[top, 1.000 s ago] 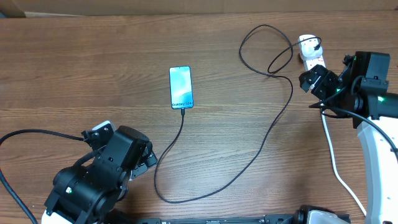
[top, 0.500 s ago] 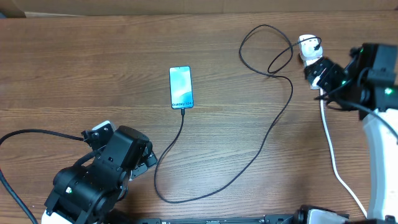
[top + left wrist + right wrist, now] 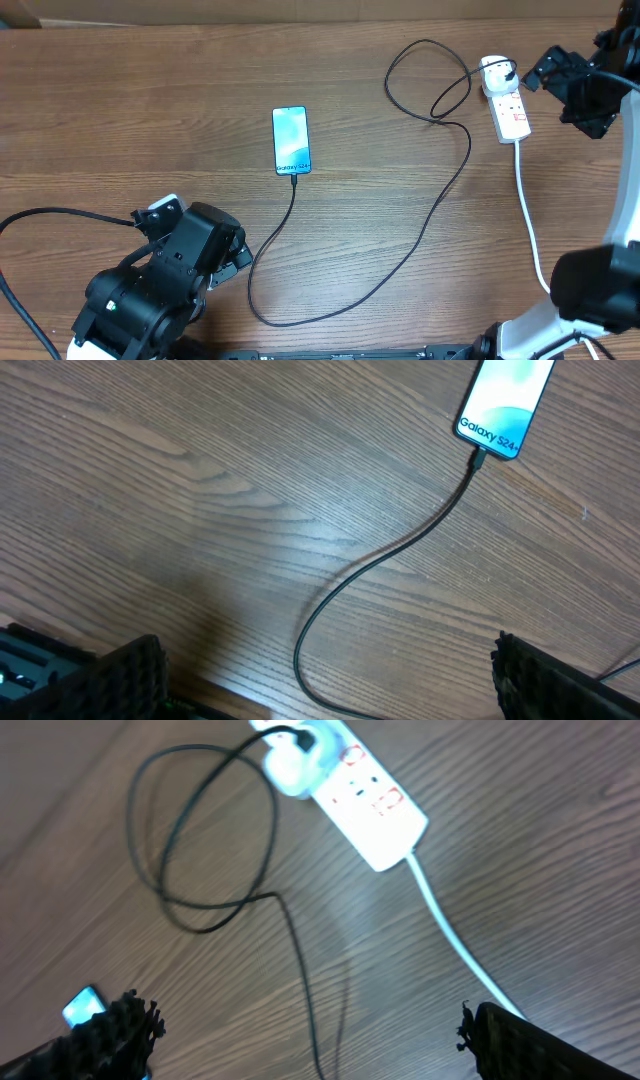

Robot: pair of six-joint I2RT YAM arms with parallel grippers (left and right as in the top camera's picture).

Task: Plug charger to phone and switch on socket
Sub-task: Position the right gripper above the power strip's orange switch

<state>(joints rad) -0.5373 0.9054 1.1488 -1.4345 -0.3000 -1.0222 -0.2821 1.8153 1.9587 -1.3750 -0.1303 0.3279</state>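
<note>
We see a brown table [image 3: 120, 110] filling almost the whole overhead view, its wood grain running mostly from 9 to 3 o'clock. Beyond its far edge, at 12 o'clock, we see a pale tan strip [image 3: 300, 10], too cropped to identify.

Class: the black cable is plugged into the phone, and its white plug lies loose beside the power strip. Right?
Not quite. The white plug sits in the end socket of the power strip, as the right wrist view shows. The cable is indeed in the phone.
</note>
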